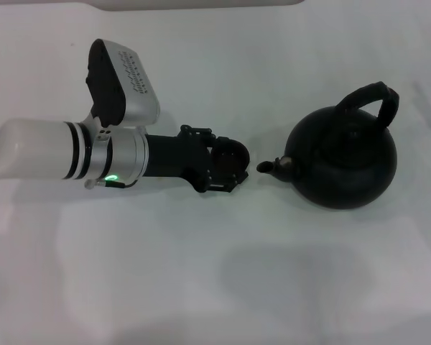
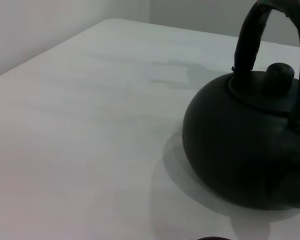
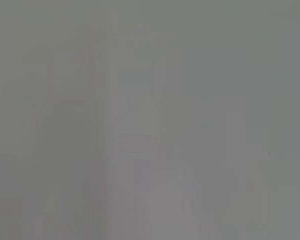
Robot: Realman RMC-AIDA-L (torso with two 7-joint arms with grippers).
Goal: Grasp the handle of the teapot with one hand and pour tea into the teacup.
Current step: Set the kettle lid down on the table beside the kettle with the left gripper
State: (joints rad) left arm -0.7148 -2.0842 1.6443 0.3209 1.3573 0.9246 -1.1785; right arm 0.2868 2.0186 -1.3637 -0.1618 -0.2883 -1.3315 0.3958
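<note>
While upright, squat matte-black teapot (image 1: 345,162), arched handle (image 1: 373,100), left gripper (image 1: 226,165) jaws perhaps around teacup, unclear.

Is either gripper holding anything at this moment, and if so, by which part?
The left gripper is closed around the teacup, gripping its sides, just short of the teapot spout. The handle is untouched. The right gripper is out of view.

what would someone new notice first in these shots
The big round black teapot on the right of the white table, its arched handle upright and spout pointing left. Next, the left arm reaching in from the left, its claw just short of the spout. The right arm is out of sight.
</note>
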